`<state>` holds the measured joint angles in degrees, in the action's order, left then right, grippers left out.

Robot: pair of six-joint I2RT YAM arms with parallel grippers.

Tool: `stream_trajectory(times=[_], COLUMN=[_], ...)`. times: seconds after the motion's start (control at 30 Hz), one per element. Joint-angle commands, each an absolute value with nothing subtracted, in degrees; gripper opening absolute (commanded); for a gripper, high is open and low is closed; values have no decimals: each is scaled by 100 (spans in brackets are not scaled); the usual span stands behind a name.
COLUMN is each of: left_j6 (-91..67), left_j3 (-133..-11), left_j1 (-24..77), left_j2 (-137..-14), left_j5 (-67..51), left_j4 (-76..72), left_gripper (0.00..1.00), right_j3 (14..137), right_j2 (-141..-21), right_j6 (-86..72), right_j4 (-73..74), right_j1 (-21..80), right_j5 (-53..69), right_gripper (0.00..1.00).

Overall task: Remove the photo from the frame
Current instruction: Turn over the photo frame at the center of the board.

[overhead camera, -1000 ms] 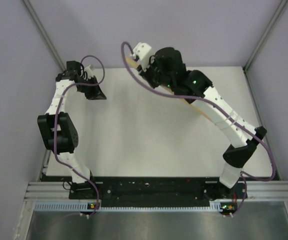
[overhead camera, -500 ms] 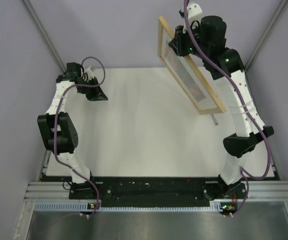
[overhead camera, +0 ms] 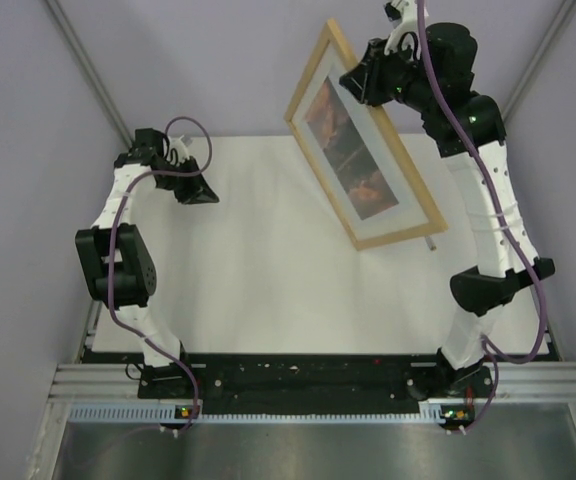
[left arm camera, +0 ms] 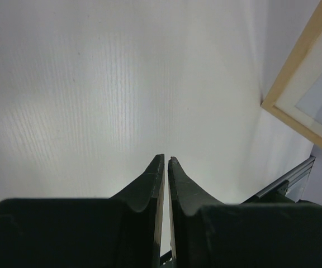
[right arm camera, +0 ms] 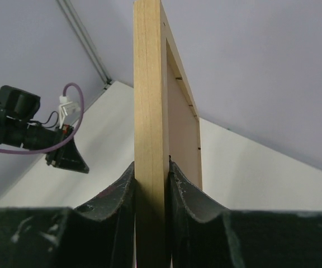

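The frame [overhead camera: 400,238], light wood with a cream inner border, hangs tilted in the air over the table's far right, its front towards the top camera. The photo [overhead camera: 348,155] sits inside it, orange and dark. My right gripper [overhead camera: 363,82] is shut on the frame's upper wooden edge [right arm camera: 148,84]; in the right wrist view both fingers press the wood from either side. My left gripper [overhead camera: 208,195] hovers at the far left, shut with nothing between its tips [left arm camera: 166,160], well apart from the frame. One frame corner [left arm camera: 301,125] shows at the right of the left wrist view.
A white mat [overhead camera: 268,270] covers the table, with grey walls on three sides and metal posts in the far corners. A small grey piece [overhead camera: 430,243] lies by the frame's lower corner. The arm bases stand along the near edge.
My right arm has lifted the frame off the table and turned it, so its front with the photo now faces up. The left arm has hardly moved.
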<state>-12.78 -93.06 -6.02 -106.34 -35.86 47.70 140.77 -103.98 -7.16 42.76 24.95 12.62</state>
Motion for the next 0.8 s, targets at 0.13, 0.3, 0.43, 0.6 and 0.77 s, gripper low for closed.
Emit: stream_trajectory(times=[0.13,0.3,0.43,0.6,0.77], left_j6=[-1354,-1354,-1336,-1310,-1204], left_j3=[-9211,-9211,-9193,-9036,-8877], left_j1=[-633,-633,-633,-633,-633], left_j2=[-10318,-10318,-10301,-10292,-10353], left_j5=[-3885,-3946,-3981,-4087,-4122], left_j4=[4482,4482,4474,4430,4421], left_gripper=[13,13,13,13,14], right_j3=[14423,13810,12738,11086,9618], right_j2=[-9765,-9844,-9888,-9642,-9484], right_j6=[-2029,-2653,-2979,-2664,-2391], right_j4=[3375,3217,2919,2593,2329], right_j1=[2120,1426,1002,932,598], right_j5=[2117,2741,3076,2690,2347], right_gripper=[0,0,0,0,0])
